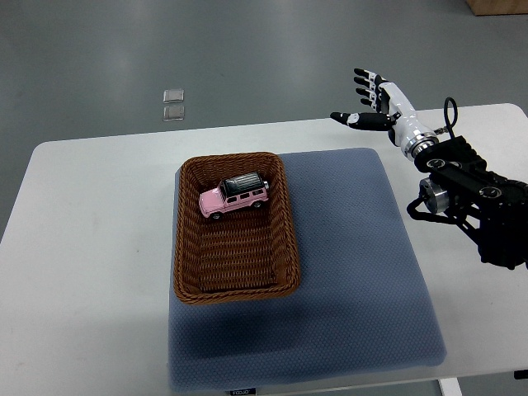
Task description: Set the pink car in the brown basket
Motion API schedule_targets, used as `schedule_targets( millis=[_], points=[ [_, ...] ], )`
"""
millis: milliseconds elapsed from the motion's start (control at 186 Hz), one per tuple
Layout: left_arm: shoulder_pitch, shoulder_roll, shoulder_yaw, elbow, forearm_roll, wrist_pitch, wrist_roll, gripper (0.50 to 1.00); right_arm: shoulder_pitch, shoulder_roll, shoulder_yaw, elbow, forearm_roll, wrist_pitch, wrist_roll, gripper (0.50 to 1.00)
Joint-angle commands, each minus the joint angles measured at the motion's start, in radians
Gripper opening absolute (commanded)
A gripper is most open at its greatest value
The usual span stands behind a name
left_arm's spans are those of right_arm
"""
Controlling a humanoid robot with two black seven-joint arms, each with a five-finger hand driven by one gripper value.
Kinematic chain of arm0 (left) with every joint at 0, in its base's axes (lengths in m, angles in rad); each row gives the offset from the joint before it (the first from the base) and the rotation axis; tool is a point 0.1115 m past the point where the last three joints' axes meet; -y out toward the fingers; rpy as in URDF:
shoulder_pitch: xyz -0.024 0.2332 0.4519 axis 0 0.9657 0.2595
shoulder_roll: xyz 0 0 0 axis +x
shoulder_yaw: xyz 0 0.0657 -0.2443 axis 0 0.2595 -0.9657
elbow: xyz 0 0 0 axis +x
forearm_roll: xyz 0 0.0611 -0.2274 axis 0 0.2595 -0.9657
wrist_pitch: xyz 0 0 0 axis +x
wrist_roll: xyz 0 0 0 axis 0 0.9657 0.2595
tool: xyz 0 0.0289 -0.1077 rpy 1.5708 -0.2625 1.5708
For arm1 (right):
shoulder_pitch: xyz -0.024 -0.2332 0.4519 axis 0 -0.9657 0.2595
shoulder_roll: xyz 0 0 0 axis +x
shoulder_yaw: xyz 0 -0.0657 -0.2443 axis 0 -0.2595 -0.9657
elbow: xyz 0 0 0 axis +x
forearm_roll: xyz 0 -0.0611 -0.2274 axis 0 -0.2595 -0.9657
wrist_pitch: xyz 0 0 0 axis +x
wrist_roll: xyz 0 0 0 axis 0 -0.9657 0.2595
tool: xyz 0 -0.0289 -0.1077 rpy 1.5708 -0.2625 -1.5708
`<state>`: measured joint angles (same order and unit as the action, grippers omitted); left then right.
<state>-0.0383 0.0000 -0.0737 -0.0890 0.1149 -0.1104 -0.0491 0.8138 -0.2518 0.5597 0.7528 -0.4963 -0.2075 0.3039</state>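
A pink toy car (234,196) with a black roof lies inside the brown wicker basket (282,216), in its far half, turned slightly askew. The basket stands on the left part of a blue-grey mat (355,247). My right hand (369,101) is raised over the table's far right edge, well to the right of the basket, with its fingers spread and holding nothing. Its black arm (474,198) comes in from the right edge. The left arm is out of view.
The mat lies on a white table (91,239) with rounded corners. Two small clear square objects (173,103) lie on the grey floor beyond the table's far edge. A brown box corner (495,7) shows at the top right.
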Motion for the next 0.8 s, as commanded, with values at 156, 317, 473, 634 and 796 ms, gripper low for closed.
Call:
schedule_targets(
  millis=[156, 317, 473, 634, 796],
  points=[
    [0.000, 0.000, 0.000, 0.000, 0.000, 0.000, 0.000, 1.000, -0.027, -0.015, 0.029, 0.002, 0.252, 0.042, 0.000, 0.913],
    [0.000, 0.000, 0.000, 0.000, 0.000, 0.000, 0.000, 1.000, -0.065, -0.015, 0.097, 0.002, 0.335, 0.163, 0.001, 0.913],
    [0.002, 0.000, 0.000, 0.000, 0.000, 0.000, 0.000, 1.000, -0.076, -0.012, 0.131, -0.001, 0.337, 0.166, 0.009, 0.913],
    [0.000, 0.000, -0.001, 0.000, 0.000, 0.000, 0.000, 1.000, -0.082, -0.006, 0.131, -0.006, 0.335, 0.169, 0.011, 0.913],
    [0.002, 0.000, 0.000, -0.002, 0.000, 0.000, 0.000, 1.000, -0.099, 0.000, 0.129, -0.004, 0.334, 0.172, 0.011, 0.913]
  ],
)
